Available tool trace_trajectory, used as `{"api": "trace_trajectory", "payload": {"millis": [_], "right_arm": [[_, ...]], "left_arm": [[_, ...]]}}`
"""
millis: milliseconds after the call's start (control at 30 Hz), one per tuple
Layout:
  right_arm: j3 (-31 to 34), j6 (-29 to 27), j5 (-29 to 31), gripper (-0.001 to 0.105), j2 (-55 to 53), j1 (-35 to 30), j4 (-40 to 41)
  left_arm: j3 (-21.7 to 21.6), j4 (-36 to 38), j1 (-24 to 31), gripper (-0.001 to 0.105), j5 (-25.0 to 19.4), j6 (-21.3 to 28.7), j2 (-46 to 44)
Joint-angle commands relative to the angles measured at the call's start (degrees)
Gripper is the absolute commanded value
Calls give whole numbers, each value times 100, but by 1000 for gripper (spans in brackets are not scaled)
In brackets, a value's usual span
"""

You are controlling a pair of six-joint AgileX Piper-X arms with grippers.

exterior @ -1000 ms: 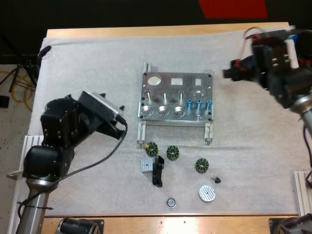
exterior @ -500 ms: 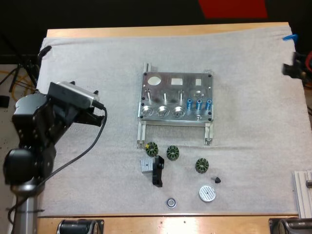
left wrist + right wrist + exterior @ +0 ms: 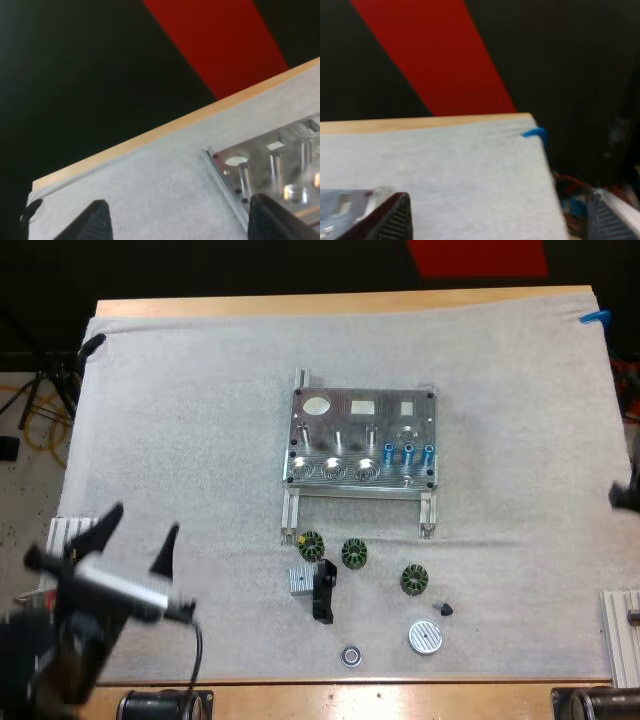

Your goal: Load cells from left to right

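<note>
Near-left, high above mat (image 3: 200, 390): L gripper (image 3: 145, 520), spread wide, empty. To its right, loose dark parts (image 3: 354, 553) scattered btwn near edge and fixture (image 3: 362, 405). Off at right edge: R gripper (image 3: 500, 220), also spread, holding nothing. On fixture's near row: 3 blue cells (image 3: 408, 452) standing at right end; 3 slots to their left look bare, tho hard to tell. Judging by that: approx half loaded, left side prob still to fill, no cell in hand yet.

- left gripper (image 3: 184, 224): fingers wide apart, empty, over white mat (image 3: 150, 190)
- metal fixture (image 3: 272, 167) at its right finger, posts and round hole visible
- wooden table (image 3: 145, 136) edge at far side
</note>
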Motion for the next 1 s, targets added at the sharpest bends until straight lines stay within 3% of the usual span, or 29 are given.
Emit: {"api": "trace_trajectory", "payload": {"millis": [0, 167, 367, 533, 767, 967], "right_arm": [[168, -89, -264, 70, -289, 4, -17], [919, -26, -1023, 70, -1367, 4, 4], [1545, 139, -1012, 70, -2518, 4, 6], [1831, 294, -1012, 70, -3437, 4, 6], [1936, 370, -915, 70, -3679, -8, 359], [2364, 392, -932, 70, -3692, -8, 555]], "left_arm": [[129, 122, 2, 58, -57, -70, -351], [612, 746, 2, 58, -57, -70, -1590], [764, 1330, 2, 58, -57, -91, -2683], [690, 1958, 22, 58, -158, -340, -2655], [988, 1484, 22, 58, -188, -419, -2674], [1641, 771, 22, 58, -188, -419, -2663]]}}
